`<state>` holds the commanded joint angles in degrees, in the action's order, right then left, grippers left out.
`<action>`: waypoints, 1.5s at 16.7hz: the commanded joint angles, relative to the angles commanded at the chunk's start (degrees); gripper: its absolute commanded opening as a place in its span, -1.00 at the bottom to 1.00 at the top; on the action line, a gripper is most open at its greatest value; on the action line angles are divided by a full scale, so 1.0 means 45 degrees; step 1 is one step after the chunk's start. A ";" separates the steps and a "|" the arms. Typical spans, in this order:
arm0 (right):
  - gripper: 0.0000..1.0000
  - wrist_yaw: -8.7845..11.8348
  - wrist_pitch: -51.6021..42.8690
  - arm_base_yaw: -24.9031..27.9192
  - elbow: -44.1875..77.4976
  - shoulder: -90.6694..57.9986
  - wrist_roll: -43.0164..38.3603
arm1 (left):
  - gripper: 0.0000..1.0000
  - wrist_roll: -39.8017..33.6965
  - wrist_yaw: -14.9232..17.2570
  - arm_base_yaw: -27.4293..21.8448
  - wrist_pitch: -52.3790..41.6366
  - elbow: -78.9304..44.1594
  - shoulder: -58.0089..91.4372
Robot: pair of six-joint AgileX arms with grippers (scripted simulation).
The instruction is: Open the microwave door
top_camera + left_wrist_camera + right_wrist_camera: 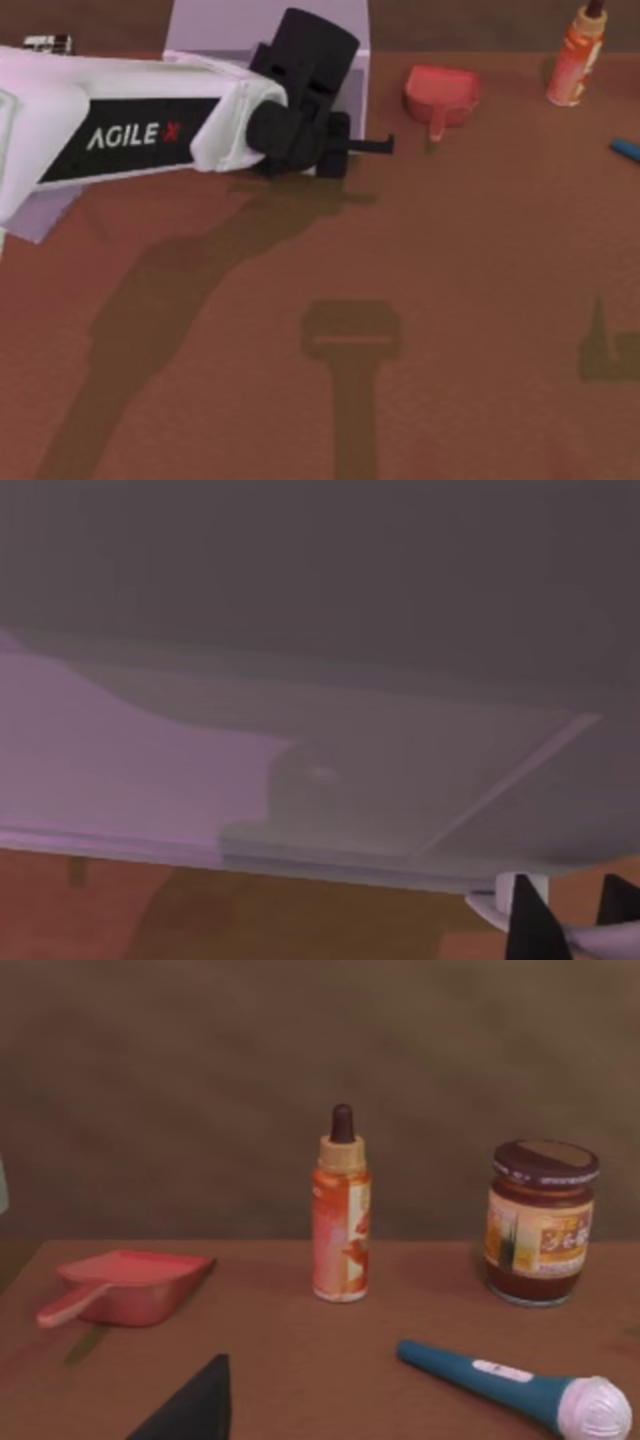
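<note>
A brown wooden surface (470, 300) is seen from above. The microwave (215, 25) is set at its far left, largely covered by the left arm (120, 130). The microwave door (330, 770) fills the left wrist view; the left gripper (345, 150) is at the microwave's front, its finger state untellable. A red container (440, 95), bottle (577, 55), jar (540, 1222) and blue microphone (515, 1385) are placed at the right.

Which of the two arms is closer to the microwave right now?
The left. Its gripper is right at the microwave front; the right arm is outside the top view, facing the table's right side.
</note>
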<state>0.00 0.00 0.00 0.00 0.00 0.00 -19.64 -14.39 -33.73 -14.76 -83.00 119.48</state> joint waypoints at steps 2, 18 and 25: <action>1.00 0.0000 0.0000 0.0000 0.0000 0.0000 0.0000 | -1.00 0.0000 0.0000 0.0000 0.0000 0.0000 0.0000; 1.00 0.0000 0.0000 0.0000 0.0000 0.0000 0.0000 | -1.00 0.0681 0.0533 0.0142 0.0444 0.0772 -0.0483; 1.00 0.0000 0.0000 0.0000 0.0000 0.0000 0.0000 | -1.00 0.0681 0.0533 0.0142 0.0444 0.0772 -0.0483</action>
<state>0.00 0.00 0.00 0.00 0.00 0.00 -16.57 -11.99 -33.09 -12.77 -79.53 117.31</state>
